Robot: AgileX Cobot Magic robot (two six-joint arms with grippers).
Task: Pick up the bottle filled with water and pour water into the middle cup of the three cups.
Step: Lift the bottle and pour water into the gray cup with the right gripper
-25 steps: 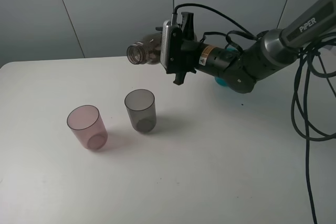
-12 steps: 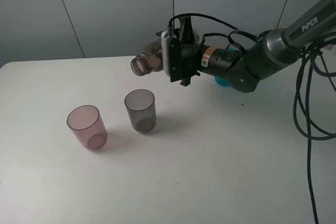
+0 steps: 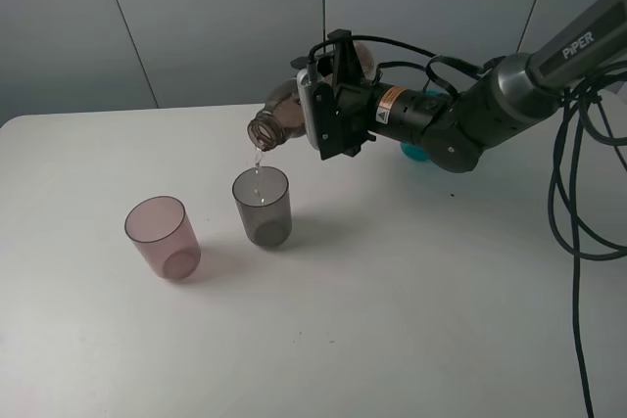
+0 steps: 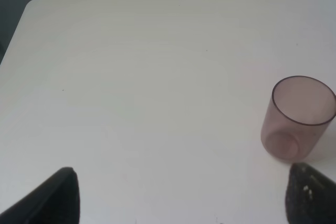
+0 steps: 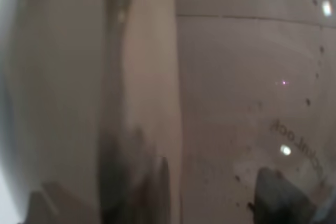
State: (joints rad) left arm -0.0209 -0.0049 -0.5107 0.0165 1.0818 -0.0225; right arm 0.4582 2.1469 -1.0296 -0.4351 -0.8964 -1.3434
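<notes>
Right gripper (image 3: 328,110) was clamped on the body of the bottle (image 3: 279,119), jaws shut against its sides. It held the bottle in the air over the far half of the bench (image 3: 392,320), about midway between the left and right edges. The bottle was tipped mouth-down toward the left edge. A thin stream of water (image 3: 258,159) ran from the mouth into the grey cup (image 3: 262,205), which stood upright directly below. The amount in the cup could not be read.

Pink cup (image 3: 163,237) stood upright beside the grey cup, on its left-edge side and slightly nearer the front edge, not touching it. Teal cup (image 3: 416,152) sat near the far edge, mostly hidden behind the right arm (image 3: 490,110).

The right wrist view was blurred, filled by the bottle wall (image 5: 142,77).

Left gripper (image 4: 184,195) had its fingers wide apart, nothing between them, over bare bench near the left edge, with the pink cup (image 4: 300,116) ahead.
</notes>
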